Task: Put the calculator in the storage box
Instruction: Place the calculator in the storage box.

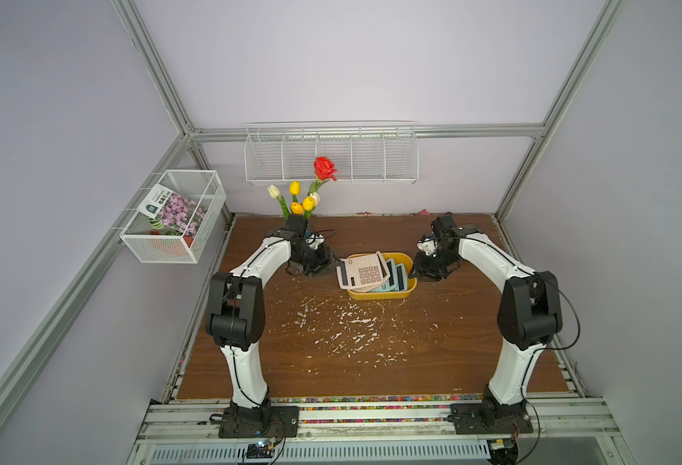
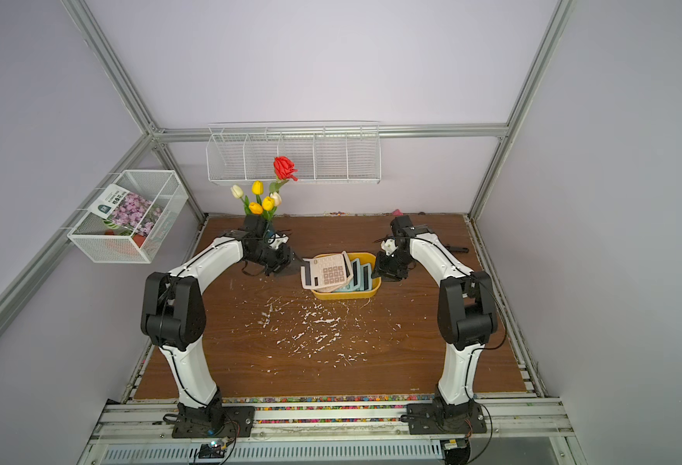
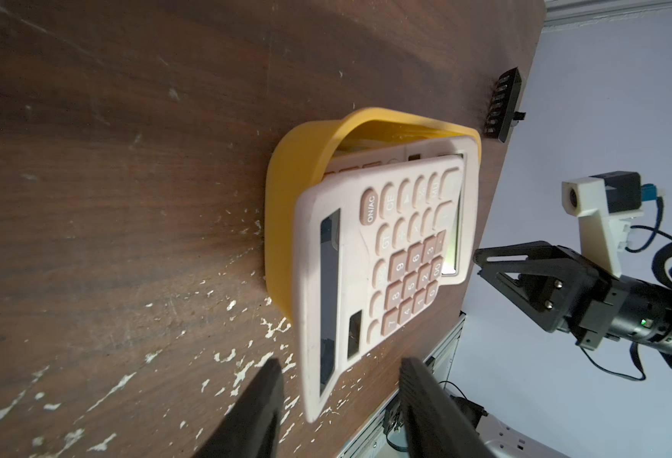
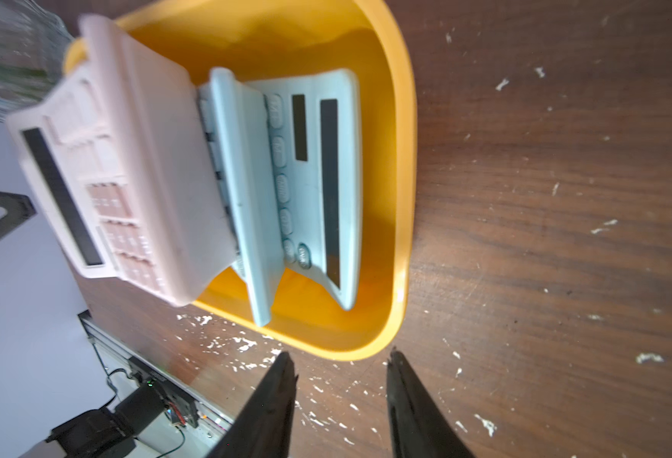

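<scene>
**Left gripper** (image 3: 342,363): jaws were spread and nothing was pinched. The display end of the pink calculator (image 1: 363,270) was seen reaching between the fingertips; contact could not be determined.

**Right gripper** (image 4: 340,353): jaws were spread and empty. The tips were held just beside the short end wall of the storage box (image 1: 379,294).

**Pink calculator:** it was laid face up on top of the stack in the box, over a second pink calculator (image 3: 471,206) and two light-blue calculators (image 4: 318,166). The key end was kept within the rim. The display end was carried out over the rim on the side toward the left arm. The long axis was set roughly along the box's long axis, slightly skewed, with the display end pointed toward the bench's left edge.

**Storage box:** it was stood in the far half of the bench (image 1: 432,362), roughly midway between the side edges, with its long axis parallel to the far edge.

**Step:** this was judged to be the release after placement. Seating was judged incomplete because of the overhang.

**Next move:** a clear withdrawal of both grippers was judged to be called for, or a nudge on the display end toward the right edge to bring it inside the rim.
</scene>
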